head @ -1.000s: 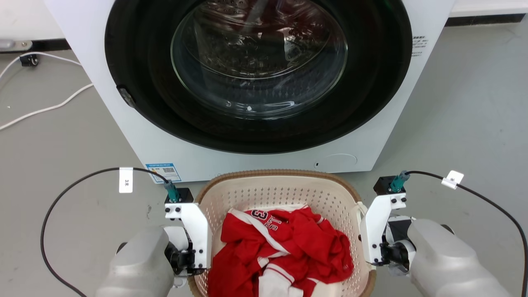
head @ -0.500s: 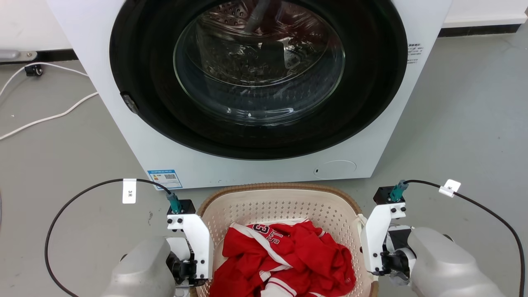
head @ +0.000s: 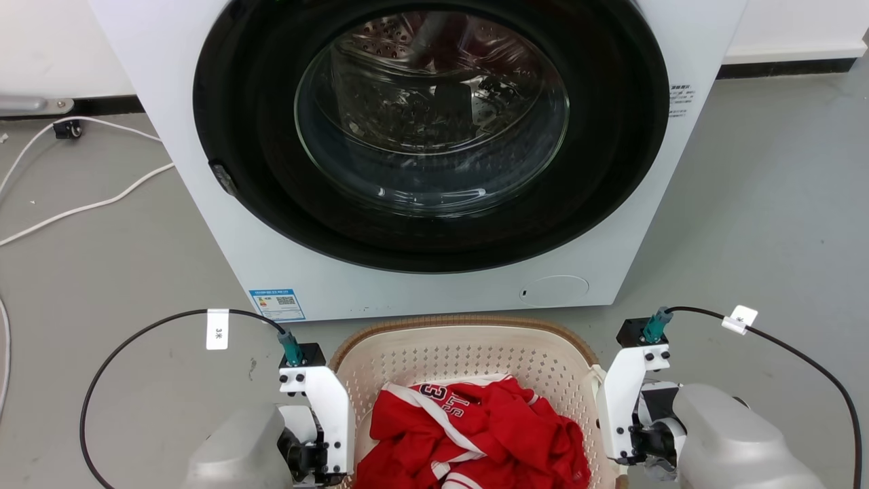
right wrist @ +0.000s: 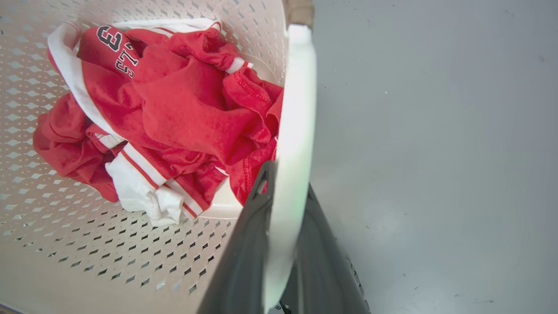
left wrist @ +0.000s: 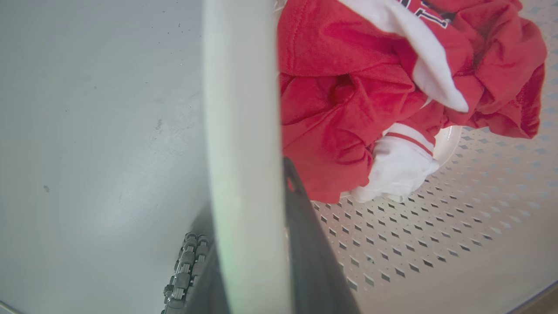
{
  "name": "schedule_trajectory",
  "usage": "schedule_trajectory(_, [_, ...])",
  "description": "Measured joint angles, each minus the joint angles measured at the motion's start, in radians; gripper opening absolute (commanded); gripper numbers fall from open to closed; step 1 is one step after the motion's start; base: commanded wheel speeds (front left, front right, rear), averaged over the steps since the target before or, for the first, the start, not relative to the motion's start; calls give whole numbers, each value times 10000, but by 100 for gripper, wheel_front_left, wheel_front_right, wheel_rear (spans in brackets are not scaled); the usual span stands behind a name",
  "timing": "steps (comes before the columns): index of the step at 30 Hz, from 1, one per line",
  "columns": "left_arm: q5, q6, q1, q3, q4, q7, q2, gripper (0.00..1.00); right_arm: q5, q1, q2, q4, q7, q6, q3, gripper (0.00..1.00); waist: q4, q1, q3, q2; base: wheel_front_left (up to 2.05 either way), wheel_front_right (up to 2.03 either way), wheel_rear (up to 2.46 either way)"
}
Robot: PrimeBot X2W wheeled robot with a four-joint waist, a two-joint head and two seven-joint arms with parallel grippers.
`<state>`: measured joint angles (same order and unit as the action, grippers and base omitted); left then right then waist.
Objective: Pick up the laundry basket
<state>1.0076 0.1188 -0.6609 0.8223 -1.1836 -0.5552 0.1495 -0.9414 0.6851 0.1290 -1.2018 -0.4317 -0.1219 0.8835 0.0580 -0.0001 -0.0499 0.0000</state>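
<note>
The laundry basket (head: 464, 321) is cream-white and perforated with a brown rim, and sits at the bottom centre of the head view, just in front of the washer. Red and white clothes (head: 475, 435) lie in it. In the left wrist view my left gripper (left wrist: 253, 226) is shut on the basket's white side handle (left wrist: 239, 109), with dark fingers (left wrist: 305, 235) on either side of it. In the right wrist view my right gripper (right wrist: 283, 205) is shut on the other white handle (right wrist: 296, 87). In the head view both wrists flank the basket and hide the fingers.
A white front-loading washer (head: 285, 272) with its round dark door (head: 434, 136) shut stands directly behind the basket. White cables (head: 88, 204) lie on the grey floor at the left. Black cables (head: 136, 336) loop from both wrists. Bare grey floor (head: 767, 204) lies at the right.
The whole head view has shifted, so the camera moved: washer and basket sit lower in the picture. The basket rim no longer overlaps the washer's base. Both grippers keep their hold on the handles.
</note>
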Motion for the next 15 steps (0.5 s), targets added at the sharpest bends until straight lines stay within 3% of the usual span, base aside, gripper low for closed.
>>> schedule_trajectory(15, [360, 0, 120, 303, -36, 21, -31, 0, -176, -71, -10, -199, 180, 0, 240, 0, -5, 1, 279, 0, 0, 0, 0])
